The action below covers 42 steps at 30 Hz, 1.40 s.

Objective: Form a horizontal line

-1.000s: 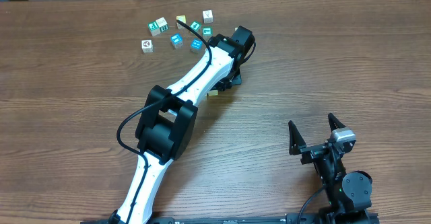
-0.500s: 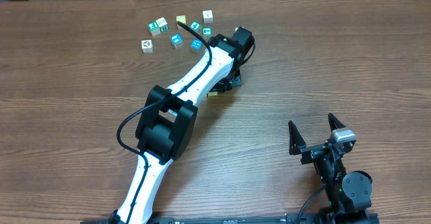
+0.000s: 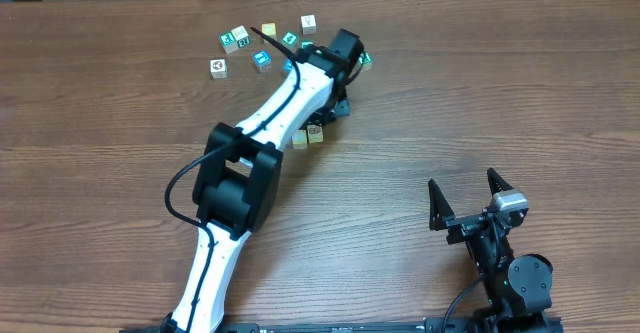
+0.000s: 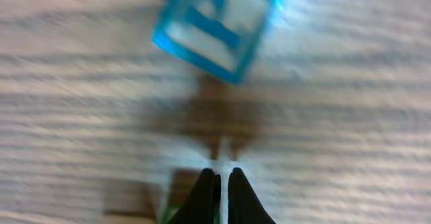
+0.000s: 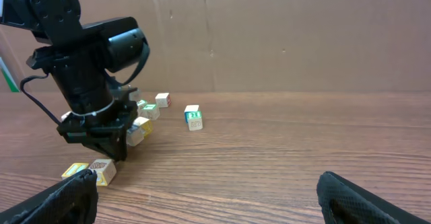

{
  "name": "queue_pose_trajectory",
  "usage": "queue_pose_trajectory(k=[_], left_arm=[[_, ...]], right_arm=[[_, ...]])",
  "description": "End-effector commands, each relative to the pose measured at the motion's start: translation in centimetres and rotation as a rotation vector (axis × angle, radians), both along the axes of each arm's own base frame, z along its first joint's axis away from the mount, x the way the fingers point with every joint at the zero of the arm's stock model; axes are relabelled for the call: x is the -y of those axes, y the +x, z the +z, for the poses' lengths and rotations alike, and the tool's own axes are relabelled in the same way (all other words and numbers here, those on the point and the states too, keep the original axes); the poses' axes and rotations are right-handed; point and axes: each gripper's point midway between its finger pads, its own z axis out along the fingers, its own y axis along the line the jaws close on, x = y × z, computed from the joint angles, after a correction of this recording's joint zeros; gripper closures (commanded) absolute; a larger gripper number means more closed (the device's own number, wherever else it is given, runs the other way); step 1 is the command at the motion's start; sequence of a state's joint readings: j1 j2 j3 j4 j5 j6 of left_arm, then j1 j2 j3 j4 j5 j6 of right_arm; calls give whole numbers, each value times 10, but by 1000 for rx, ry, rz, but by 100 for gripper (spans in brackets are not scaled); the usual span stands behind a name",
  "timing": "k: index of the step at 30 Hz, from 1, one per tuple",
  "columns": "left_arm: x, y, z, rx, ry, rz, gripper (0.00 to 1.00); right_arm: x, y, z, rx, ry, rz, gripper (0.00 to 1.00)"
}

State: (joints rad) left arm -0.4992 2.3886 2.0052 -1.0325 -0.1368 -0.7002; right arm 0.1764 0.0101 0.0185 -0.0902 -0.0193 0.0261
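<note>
room: broad counter (image 3: 520, 93) was seen between the arms, its far edge just behind the scattered cubes (image 3: 238, 39).
line cubes: yellow cube (image 3: 299, 140) and tan marked cube (image 3: 315, 133) were set side by side, beside the left arm (image 3: 290, 98).
left gripper (image 4: 223, 177): jaws were closed, empty.
right gripper (image 3: 466, 191): jaws were spread.
change: the left arm was swung leftward and the pair was uncovered.

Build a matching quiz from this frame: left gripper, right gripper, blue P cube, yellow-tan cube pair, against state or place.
1. left gripper
2. right gripper
3. blue P cube
4. yellow-tan cube pair

A. jaws open, empty
B. side by side next to the left arm
C. jaws shut, empty
D. just ahead of the shut jaws in the left wrist view

Pairs: 1-C, 2-A, 3-D, 4-B
</note>
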Motion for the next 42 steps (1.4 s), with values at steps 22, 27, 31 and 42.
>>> queue_pose_trajectory(k=[22, 27, 31, 42], left_arm=[[-6, -2, 6, -33, -7, -56, 96], [-7, -3, 6, -39, -5, -56, 96], [-7, -5, 6, -47, -1, -56, 96], [-9, -8, 6, -59, 4, -56, 96]], right_arm=[[2, 1, -2, 4, -4, -8, 0], [2, 1, -2, 4, -4, -8, 0], [2, 1, -2, 4, -4, -8, 0], [2, 1, -2, 4, -4, -8, 0]])
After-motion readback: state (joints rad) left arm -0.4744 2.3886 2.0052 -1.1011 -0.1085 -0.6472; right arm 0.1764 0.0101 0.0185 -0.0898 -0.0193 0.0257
